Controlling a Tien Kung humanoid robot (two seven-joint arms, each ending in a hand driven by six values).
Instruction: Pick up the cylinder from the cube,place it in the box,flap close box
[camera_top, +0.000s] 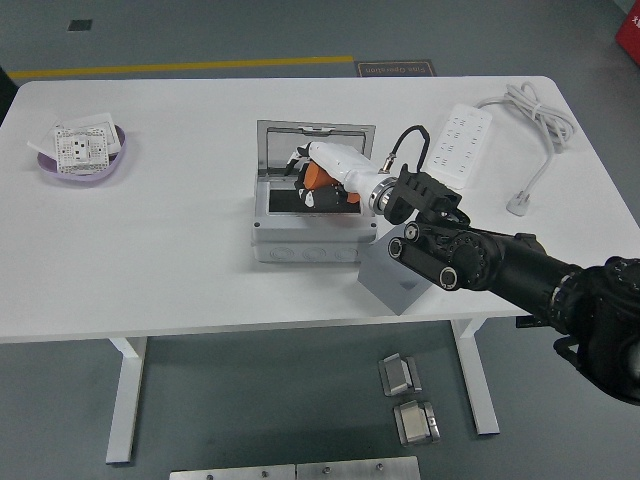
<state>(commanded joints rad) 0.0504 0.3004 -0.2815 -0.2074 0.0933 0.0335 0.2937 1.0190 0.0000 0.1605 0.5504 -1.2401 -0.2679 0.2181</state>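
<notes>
The table (150, 230) is big and white. My right arm (500, 262) reaches in across it. The grey box (308, 222) sits in the middle with its lid (315, 132) standing up at the back. The grey cube (395, 282) is just beside the box, and its top is bare. My right hand (322, 180) is down in the box. My fingers (312, 197) are curled tight around the orange cylinder (318, 176). I think I am putting it in now. Next I must let go, lift out, then push the lid down.
</notes>
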